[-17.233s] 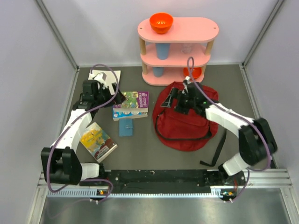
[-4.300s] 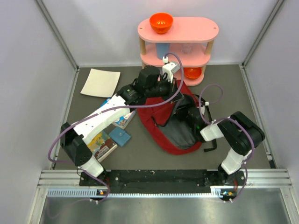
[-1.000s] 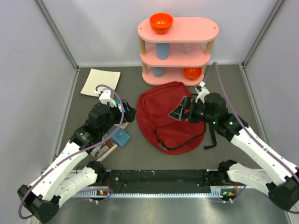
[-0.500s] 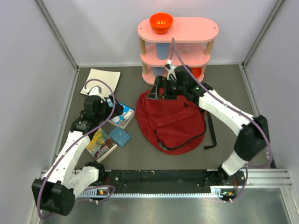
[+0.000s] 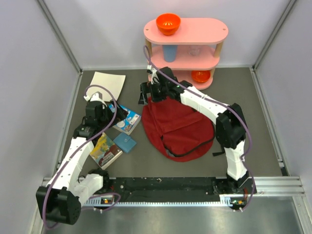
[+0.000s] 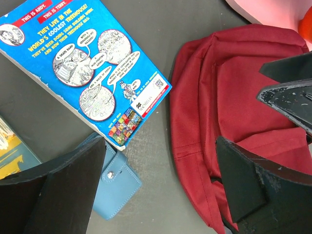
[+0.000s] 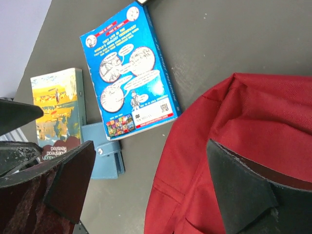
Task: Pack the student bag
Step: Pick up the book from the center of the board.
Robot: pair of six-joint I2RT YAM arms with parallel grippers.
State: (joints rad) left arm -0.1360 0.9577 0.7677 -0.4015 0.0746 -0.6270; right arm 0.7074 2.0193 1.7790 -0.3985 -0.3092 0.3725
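Well, from overhead, both my tools stand spread wide and carry nothing. My right gripper (image 5: 146, 93) hangs over the far corner of the student bag (image 5: 178, 124), which lies flat on the table (image 5: 243, 97), mostly beneath and behind it. My left gripper (image 5: 114, 109) hovers well above the blue book (image 5: 127, 121), with the bag off toward my other arm.

Through the left wrist, the book lies ahead of my open jaws, a blue wallet (image 6: 114, 183) sits beside one jaw and red fabric sits under the other.

Through the right wrist, the bag fills the space beneath one jaw and the book sits ahead. I cannot tell whether the zip is open.

I judge the bag's mouth needs lifting first. I'd pinch only the top layer of fabric with the right, raise it, then close the left across the book's edges.
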